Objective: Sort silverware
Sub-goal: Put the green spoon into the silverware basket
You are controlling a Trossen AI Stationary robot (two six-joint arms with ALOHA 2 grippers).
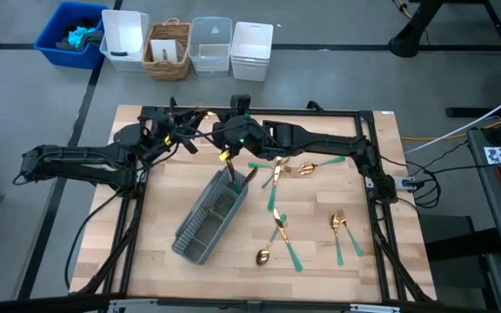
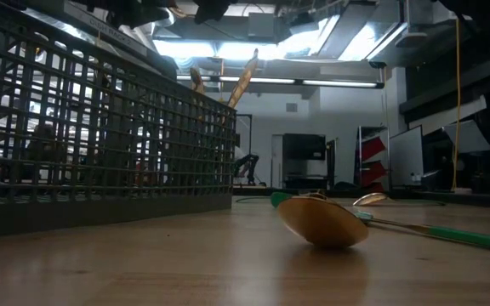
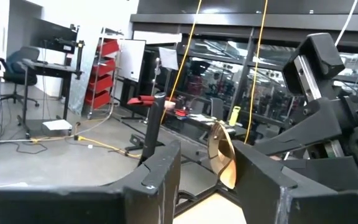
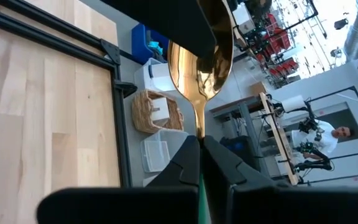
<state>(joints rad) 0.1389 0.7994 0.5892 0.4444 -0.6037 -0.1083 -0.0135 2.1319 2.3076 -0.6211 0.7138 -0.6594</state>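
Observation:
The grey mesh caddy (image 1: 209,216) (image 2: 100,144) lies slantwise on the wooden table, with a few green-handled pieces (image 1: 238,181) standing in its far end. My right gripper (image 1: 230,149) (image 4: 201,163) hovers over that end, shut on a gold spoon (image 4: 201,56). My left gripper (image 1: 190,137) (image 3: 207,180) is just to the left of it and is open. The spoon's gold bowl (image 3: 222,155) stands between the left fingers. More silverware lies loose to the right: a spoon (image 1: 307,167), forks (image 1: 339,224) (image 1: 275,174) and another spoon (image 1: 263,255) (image 2: 323,223). My right gripper pinches the spoon between its two fingers at the top of the green handle (image 4: 199,183), just below the gold neck. The fingers run along the spoon, whose bowl points away from them toward my left gripper. The spoon is lifted clear of the table. My left gripper has the spoon's bowl between its open fingers (image 3: 160,174); whether they touch it, I cannot tell.
A black frame (image 1: 355,113) runs round the table. Beyond the far edge stand a blue bin (image 1: 59,39), white tubs (image 1: 124,39) (image 1: 252,49), a wicker basket (image 1: 168,49) and a clear tub (image 1: 210,45). Bare wood lies near the front edge (image 1: 337,278).

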